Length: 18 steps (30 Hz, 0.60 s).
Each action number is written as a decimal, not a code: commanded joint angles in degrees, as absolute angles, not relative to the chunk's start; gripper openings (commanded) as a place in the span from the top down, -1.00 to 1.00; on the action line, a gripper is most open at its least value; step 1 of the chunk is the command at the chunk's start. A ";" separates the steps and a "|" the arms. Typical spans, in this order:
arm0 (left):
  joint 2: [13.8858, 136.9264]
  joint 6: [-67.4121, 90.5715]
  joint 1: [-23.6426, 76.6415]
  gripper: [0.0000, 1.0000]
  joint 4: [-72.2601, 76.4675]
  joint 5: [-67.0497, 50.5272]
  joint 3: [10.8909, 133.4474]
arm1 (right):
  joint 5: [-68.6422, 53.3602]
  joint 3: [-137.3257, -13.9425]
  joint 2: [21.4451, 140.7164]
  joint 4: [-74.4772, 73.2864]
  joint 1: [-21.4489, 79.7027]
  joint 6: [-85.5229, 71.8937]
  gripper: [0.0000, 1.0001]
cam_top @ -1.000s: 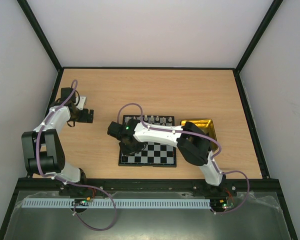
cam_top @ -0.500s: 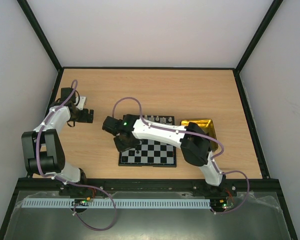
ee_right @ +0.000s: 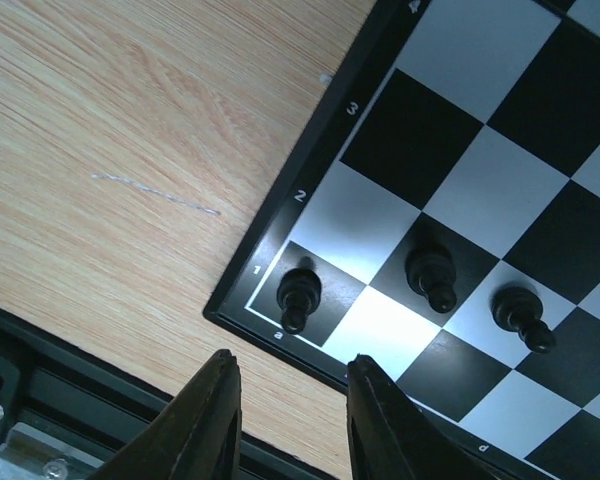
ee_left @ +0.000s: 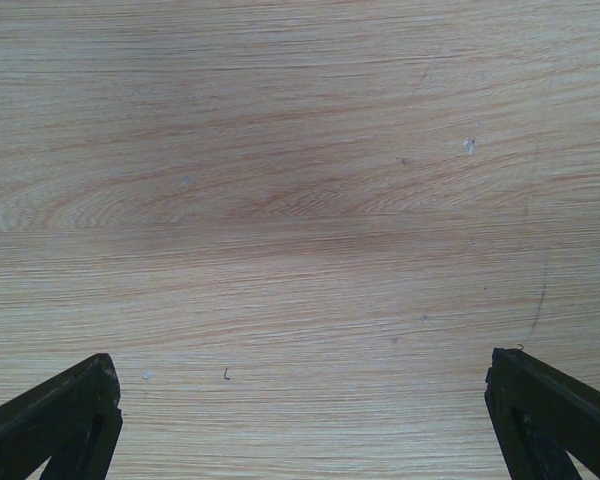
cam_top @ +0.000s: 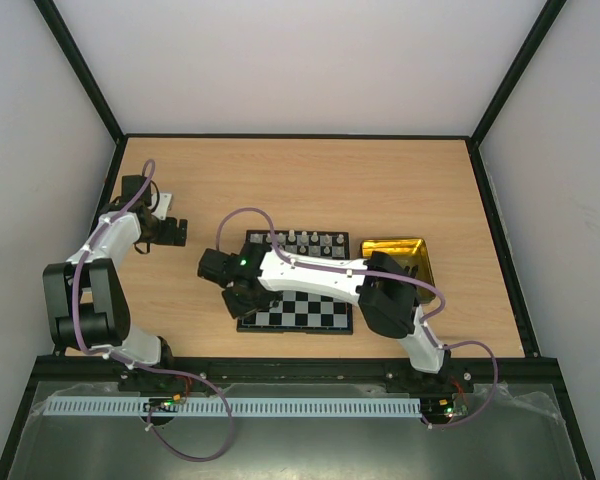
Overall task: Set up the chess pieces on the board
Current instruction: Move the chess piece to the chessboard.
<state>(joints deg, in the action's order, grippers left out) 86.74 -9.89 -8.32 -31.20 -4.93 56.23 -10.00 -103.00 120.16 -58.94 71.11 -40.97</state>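
Right hand [ee_right: 292,368] shifted left to the board's [ee_right: 325,150] corner; table [ee_right: 130,120] beyond.

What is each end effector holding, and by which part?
Nothing. Left end effector open over the table; right end effector open, empty, near the corner black piece.

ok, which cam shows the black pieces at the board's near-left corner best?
Right wrist: three black pieces stand sharp and close on the board corner squares. Top external: same corner, but they are too small to make out. Left wrist: only bare table.
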 commanded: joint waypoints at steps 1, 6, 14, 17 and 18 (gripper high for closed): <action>85.36 -10.07 -8.70 -0.98 -31.85 -5.10 56.19 | -9.54 -101.14 121.31 -59.22 71.28 -40.89 0.44; 85.43 -10.27 -8.95 -0.98 -31.85 -5.01 56.12 | -9.40 -101.12 122.06 -58.78 71.28 -40.61 0.45; 85.70 -10.55 -9.16 -0.98 -31.90 -4.92 56.16 | -10.05 -101.43 123.09 -57.98 71.28 -40.33 0.46; 85.72 -10.50 -9.23 -0.99 -31.85 -4.92 56.21 | -10.34 -101.22 123.37 -57.50 71.28 -40.26 0.47; 85.76 -10.49 -9.25 -0.99 -31.89 -4.92 56.23 | -10.44 -101.25 123.55 -57.38 71.22 -40.25 0.47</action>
<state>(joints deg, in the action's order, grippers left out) 86.54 -10.07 -8.93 -31.20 -4.91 56.23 -10.44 -101.49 122.04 -57.80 71.11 -40.91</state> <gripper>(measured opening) 0.992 0.267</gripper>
